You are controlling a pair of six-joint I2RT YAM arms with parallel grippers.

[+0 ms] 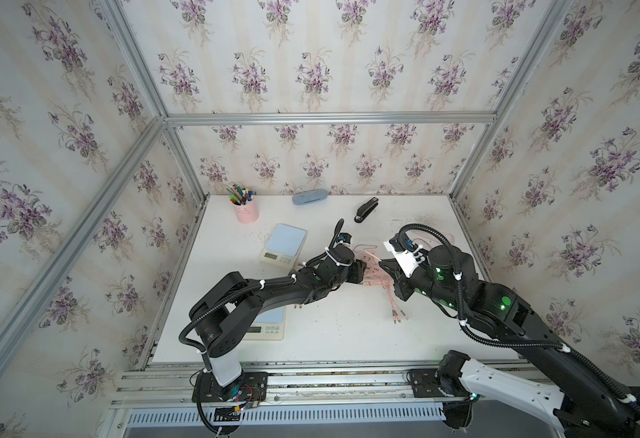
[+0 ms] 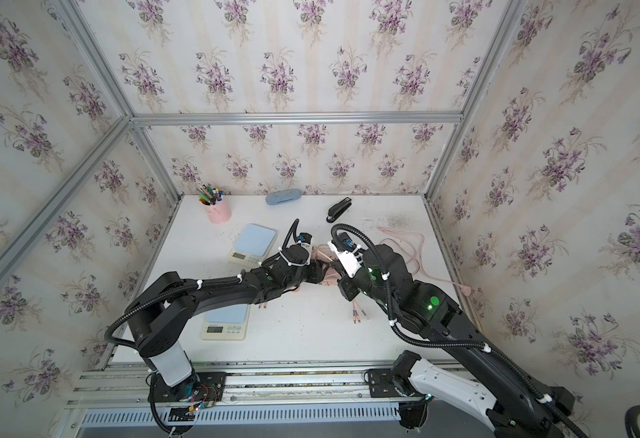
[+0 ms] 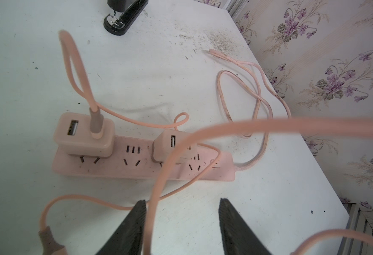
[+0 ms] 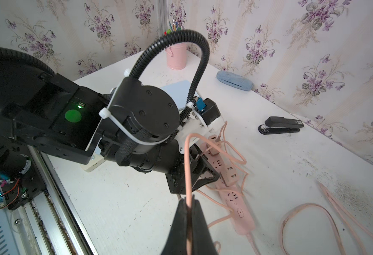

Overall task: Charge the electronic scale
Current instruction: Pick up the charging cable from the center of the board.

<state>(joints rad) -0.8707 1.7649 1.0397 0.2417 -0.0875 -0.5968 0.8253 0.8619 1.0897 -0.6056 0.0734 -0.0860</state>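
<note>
Between your end effectors hangs a thin salmon-pink charging cable (image 4: 187, 167). Your right end effector (image 4: 189, 199) is pinched fully closed on it and holds it up off the white table (image 3: 269, 209), I'd guess so the left one can catch it nearer the plug. Your left end effector (image 3: 182, 203) sits roughly half spread, cable running loose between the jaws, nothing gripped. Just ahead of it lies the pink plastic power strip (image 3: 115, 170) with boxy pink USB chargers (image 3: 81, 141) plugged in. One blue-topped cream electronic scale (image 1: 286, 240) waits behind it, well apart from the cable; a second scale (image 2: 222, 329) sits under that arm.
</note>
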